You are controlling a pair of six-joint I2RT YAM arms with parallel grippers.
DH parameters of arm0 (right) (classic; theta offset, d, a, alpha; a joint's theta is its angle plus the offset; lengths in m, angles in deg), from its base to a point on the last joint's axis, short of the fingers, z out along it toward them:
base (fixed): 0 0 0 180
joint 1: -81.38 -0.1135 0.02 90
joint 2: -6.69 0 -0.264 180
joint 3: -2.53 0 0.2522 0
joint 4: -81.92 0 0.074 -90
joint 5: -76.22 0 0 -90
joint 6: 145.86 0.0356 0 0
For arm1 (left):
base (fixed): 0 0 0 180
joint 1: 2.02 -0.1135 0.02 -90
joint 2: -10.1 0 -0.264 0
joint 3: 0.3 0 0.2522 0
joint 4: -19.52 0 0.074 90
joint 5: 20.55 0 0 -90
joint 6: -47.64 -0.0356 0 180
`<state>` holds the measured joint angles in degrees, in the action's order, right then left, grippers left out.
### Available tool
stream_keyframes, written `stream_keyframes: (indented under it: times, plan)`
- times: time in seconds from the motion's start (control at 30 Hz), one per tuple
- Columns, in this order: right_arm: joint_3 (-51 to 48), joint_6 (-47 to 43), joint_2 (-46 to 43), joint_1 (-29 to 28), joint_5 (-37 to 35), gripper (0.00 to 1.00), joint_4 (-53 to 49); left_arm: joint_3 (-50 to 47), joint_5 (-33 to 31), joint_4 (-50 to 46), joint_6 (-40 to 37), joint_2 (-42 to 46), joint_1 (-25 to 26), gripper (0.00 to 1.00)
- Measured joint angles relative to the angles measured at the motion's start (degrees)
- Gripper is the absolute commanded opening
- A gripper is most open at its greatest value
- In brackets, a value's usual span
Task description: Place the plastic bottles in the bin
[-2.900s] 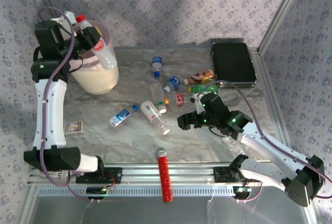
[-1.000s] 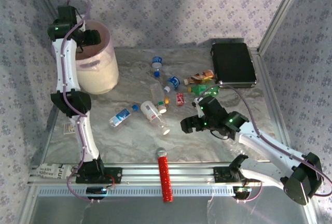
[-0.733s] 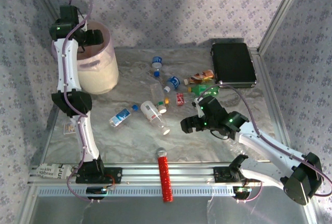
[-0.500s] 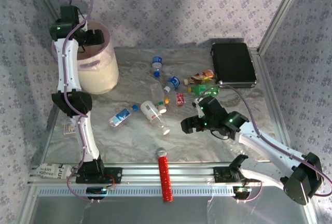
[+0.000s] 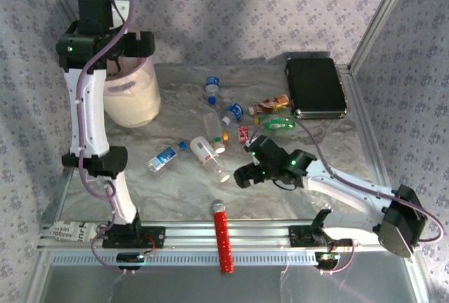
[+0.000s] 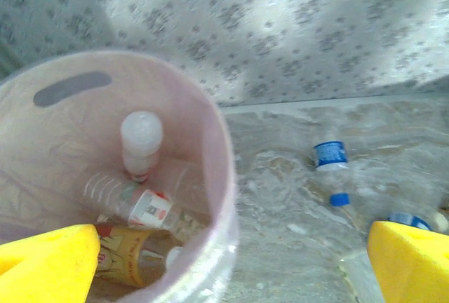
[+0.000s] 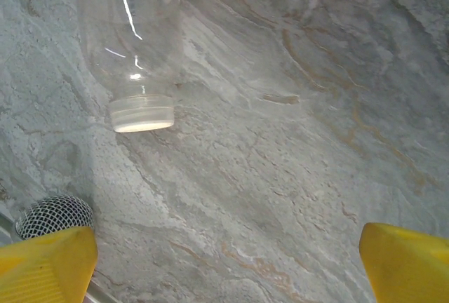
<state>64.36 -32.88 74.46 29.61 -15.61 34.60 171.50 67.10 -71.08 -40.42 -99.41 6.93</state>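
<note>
Grey marbled tabletop (image 5: 161,194) clearing: left gripper (image 6: 224,264) just opened wide, empty, above pale-pink round plastic bin (image 6: 219,177); I'm steering right gripper (image 7: 224,261), wide open, empty, toward clear white-capped bottle (image 7: 130,29).

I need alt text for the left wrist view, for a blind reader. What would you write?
Looking down into the pale pink bin, which holds several plastic bottles, one with a white cap. The open left gripper hangs over its rim, yellow fingertips at the bottom corners. On the grey table to the right lies a bottle with a blue label.
</note>
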Motion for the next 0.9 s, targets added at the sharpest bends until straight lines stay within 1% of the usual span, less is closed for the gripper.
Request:
stream_keyframes:
  times: [0.07,0.13,0.17,0.27,0.3,0.37,0.6,0.7,0.9]
  plan:
    - [1.8,0.1,2.5,-1.2,-0.7,0.97,0.5,-1.4,-0.8,0.4,0.0,2.4,2.2,0.98]
    - [3.4,0.1,5.0,-2.4,-1.5,0.96,1.1,-7.8,-1.9,2.4,0.0,6.6,3.6,0.97]
    - [4.2,0.1,6.3,-3.1,-1.9,0.96,1.4,-12.7,-2.2,4.5,0.0,9.4,4.0,0.96]
    - [5.9,0.2,10.3,-4.7,-2.6,0.92,2.7,-33.3,-2.3,13.7,0.3,20.6,4.3,0.95]
    - [6.4,0.2,11.6,-5.0,-2.6,0.91,3.1,-38.3,-2.2,15.5,0.6,23.5,4.3,0.95]
    - [7.4,0.3,14.2,-5.3,-2.6,0.91,3.6,-45.2,-2.1,17.9,1.4,27.9,4.3,0.95]
    - [12.2,-0.2,22.7,-5.8,-2.5,0.93,5.8,-67.2,-0.7,27.2,7.1,41.0,5.1,0.96]
    - [14.6,-1.1,26.8,-6.5,-2.5,0.94,7.1,-75.9,-0.4,29.4,10.7,46.2,7.0,0.96]
    - [18.9,-3.7,33.8,-7.1,-2.5,0.94,8.5,-89.1,-0.4,33.1,18.2,54.2,10.9,0.96]
